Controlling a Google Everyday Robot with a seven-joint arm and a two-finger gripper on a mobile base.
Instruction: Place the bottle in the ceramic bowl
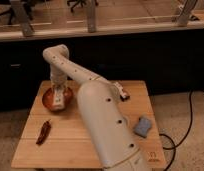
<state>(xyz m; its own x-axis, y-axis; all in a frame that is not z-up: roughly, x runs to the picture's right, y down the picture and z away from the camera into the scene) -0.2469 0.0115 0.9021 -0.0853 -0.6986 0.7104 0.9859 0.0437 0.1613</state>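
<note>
Single arm reaches from the lower right across the wooden bench (85, 137) and bends down at its far left end. End effector (57, 100) hangs pointing down above the ceramic bowl (48, 101), which sits at the bench's back left corner.

A pale shape with a reddish patch at the end effector's tip, in the middle of the bowl, appears to be the bottle (57, 103). Whether it rests on the bowl floor or is held clear of it: cannot tell. Finger state, apart or closed on the bottle: cannot tell.

Dark red chili pepper (44, 132) lies flat on the bench, in front of the bowl and well apart from it, near the left edge. Small blue-grey pad (142, 126) lies on the right side of the bench, just beside the arm's lower link. Small white and dark object (121, 91) sits near the back edge, right of the arm.
</note>
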